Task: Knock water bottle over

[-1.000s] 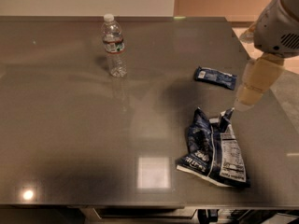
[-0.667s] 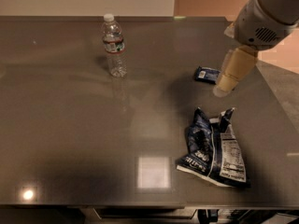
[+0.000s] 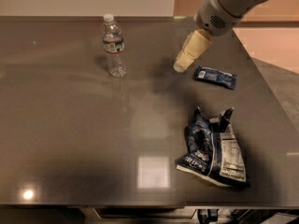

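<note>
Clear water bottle (image 3: 114, 45) stands upright on the desk (image 3: 70, 125). Pincer (image 3: 180, 67), width I cannot tell, has swung nearer it, not touching.

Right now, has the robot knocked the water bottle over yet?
Not yet. The water bottle stands upright on the table, so nothing is done. The gripper hangs right of it in the picture, apart from it, near a small blue packet. Left to do: reach the bottle and push it over.
</note>
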Available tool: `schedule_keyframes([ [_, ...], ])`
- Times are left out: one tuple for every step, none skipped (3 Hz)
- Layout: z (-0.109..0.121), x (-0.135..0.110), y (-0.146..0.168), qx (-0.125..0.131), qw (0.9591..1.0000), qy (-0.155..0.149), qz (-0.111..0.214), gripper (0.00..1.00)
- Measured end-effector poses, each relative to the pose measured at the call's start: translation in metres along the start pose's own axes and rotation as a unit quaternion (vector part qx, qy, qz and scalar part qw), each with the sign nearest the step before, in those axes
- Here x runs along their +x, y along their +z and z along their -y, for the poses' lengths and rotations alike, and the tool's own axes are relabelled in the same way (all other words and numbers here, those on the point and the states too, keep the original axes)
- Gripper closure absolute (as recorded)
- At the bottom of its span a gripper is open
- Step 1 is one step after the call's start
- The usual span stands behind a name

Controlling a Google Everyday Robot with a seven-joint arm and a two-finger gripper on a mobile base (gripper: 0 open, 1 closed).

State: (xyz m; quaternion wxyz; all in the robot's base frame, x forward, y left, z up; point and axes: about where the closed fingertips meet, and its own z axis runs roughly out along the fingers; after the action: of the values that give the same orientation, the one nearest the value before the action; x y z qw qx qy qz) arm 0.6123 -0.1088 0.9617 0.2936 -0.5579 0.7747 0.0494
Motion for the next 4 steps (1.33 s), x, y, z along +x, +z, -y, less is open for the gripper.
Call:
schedule_keyframes([
  [0.019, -0.038, 0.032, -0.011, 0.9992, 0.007, 0.038, 0.0],
  [0.025, -0.073, 0.06, -0.029, 0.9969, 0.01, 0.073, 0.0],
  [0.025, -0.1, 0.083, -0.037, 0.9945, 0.014, 0.098, 0.0],
  [0.021, -0.122, 0.102, -0.032, 0.9921, 0.022, 0.12, 0.0],
])
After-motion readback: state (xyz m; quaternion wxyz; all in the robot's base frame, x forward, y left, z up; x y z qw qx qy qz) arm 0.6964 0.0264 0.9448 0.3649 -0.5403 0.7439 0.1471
